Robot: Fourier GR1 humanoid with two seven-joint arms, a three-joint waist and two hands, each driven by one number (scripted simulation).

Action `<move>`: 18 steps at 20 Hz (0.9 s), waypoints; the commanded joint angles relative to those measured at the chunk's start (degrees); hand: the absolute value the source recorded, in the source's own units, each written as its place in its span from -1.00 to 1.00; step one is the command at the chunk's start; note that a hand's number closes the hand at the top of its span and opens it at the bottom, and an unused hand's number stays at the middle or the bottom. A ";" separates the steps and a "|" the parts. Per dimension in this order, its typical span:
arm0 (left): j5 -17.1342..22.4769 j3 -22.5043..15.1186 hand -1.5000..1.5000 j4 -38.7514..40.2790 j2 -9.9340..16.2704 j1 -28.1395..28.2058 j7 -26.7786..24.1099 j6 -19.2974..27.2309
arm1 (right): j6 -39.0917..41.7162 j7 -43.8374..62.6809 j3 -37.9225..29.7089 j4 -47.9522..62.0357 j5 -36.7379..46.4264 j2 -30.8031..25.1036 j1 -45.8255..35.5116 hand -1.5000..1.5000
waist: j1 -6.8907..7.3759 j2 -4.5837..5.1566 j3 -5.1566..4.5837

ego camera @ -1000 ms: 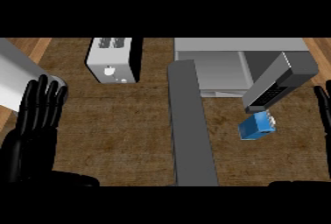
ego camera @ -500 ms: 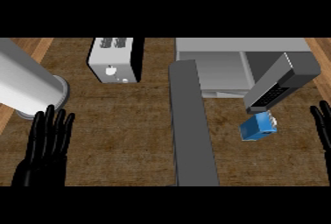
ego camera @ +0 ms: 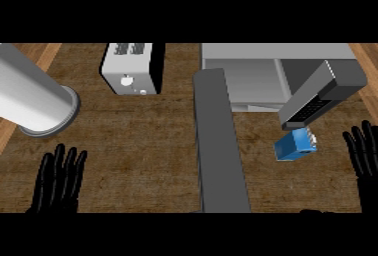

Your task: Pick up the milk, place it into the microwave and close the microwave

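Left side first: the left hand [ego camera: 60, 177] has slid down & inward over the last sec, so less of it shows now at the lower edge, fingers straight & slightly spread, holding nothing; a grey cylinder [ego camera: 33, 97], separate from the hand, reaches into the upper-left part of the view. The toaster [ego camera: 133, 68] sits unmoved at the back of the counter [ego camera: 133, 135]. Mid-frame, the microwave door [ego camera: 219, 145] stands swung open toward the robot, same as before, w/ the microwave [ego camera: 273, 75] cavity open behind it. The milk [ego camera: 297, 146], a small blue carton, lies on the counter right of the door & just in front of the microwave's dark control panel [ego camera: 321, 95]; it hasn't budged. Far right, the right hand [ego camera: 365, 152] has come further into view beside the carton, near but not touching, fingers straight & apart, nothing held. Meaning for the task: both hands seem to be repositioning; the pick-up hasn't begun, milk not yet in the microwave, door not yet closed. Right hand looks best placed to take the carton.
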 commanded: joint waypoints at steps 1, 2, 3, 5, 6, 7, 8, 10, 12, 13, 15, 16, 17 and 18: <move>2.89 1.64 -1.00 -1.15 1.18 0.08 1.84 -1.00 | -1.74 -1.31 2.52 2.70 2.78 3.33 -0.50 -1.00 | 0.00 0.03 0.00; 1.74 0.67 -1.00 0.32 1.62 5.47 -5.04 -3.50 | -0.77 -5.56 1.50 9.63 2.84 3.00 -1.79 -1.00 | 0.36 0.02 0.01; 1.67 0.96 -1.00 -1.33 1.43 3.24 -1.78 -1.87 | 1.08 -4.36 -1.06 9.17 -0.22 1.05 -2.70 -1.00 | 0.10 0.02 0.01; 0.13 -0.89 -1.00 0.97 0.00 5.27 -5.69 -1.84 | 0.81 -9.19 -1.91 14.12 1.08 1.50 -2.59 -1.00 | 0.14 0.03 0.02; 1.68 0.38 -1.00 -0.98 1.09 6.10 -4.18 -2.10 | -0.84 -7.56 0.01 10.06 3.45 2.68 -0.83 -1.00 | 0.05 0.00 0.00; 0.79 1.14 -1.00 2.84 1.01 4.87 -5.82 -2.22 | -2.75 -10.26 -0.16 15.09 5.06 3.74 -3.47 -1.00 | 0.13 0.05 0.01; 0.70 1.13 -1.00 2.58 0.69 3.50 -6.85 -2.29 | -3.01 -12.79 -0.52 16.94 6.04 3.84 -2.59 -1.00 | 0.07 0.05 0.01; -0.20 -0.74 -1.00 2.34 0.75 8.44 -9.70 -3.19 | -3.04 -14.17 -5.14 23.83 3.76 1.47 -7.56 -1.00 | 0.36 0.06 0.02; 1.87 -0.76 -1.00 1.17 0.99 8.06 -7.92 -3.94 | -5.12 -19.45 -5.29 31.47 5.62 3.34 -8.70 -1.00 | 0.50 0.12 0.05; 0.48 -1.10 -1.00 1.10 1.74 9.67 -9.34 -4.29 | -4.78 -16.88 -7.26 30.61 3.88 1.21 -10.65 -1.00 | 0.37 0.06 0.02; 3.12 1.00 -1.00 -1.21 2.21 10.33 -8.14 -4.16 | -6.24 -24.70 -5.77 35.90 6.40 4.16 -8.14 -1.00 | 0.41 0.07 0.04; 0.76 0.37 -1.00 2.28 1.46 6.13 -8.57 -3.32 | -5.16 -22.09 -8.10 38.91 4.98 0.72 -12.29 -1.00 | 0.24 0.10 0.03; -2.67 -5.45 -1.00 1.98 -0.26 11.63 -12.34 -1.22 | -7.33 -23.97 -7.97 41.39 6.15 1.88 -14.08 -1.00 | 0.55 0.08 0.04; 0.62 -2.17 -1.00 -1.37 2.42 12.90 -9.39 -3.84 | -6.50 -22.38 -7.98 39.74 5.85 0.46 -13.38 -1.00 | 0.34 0.04 0.02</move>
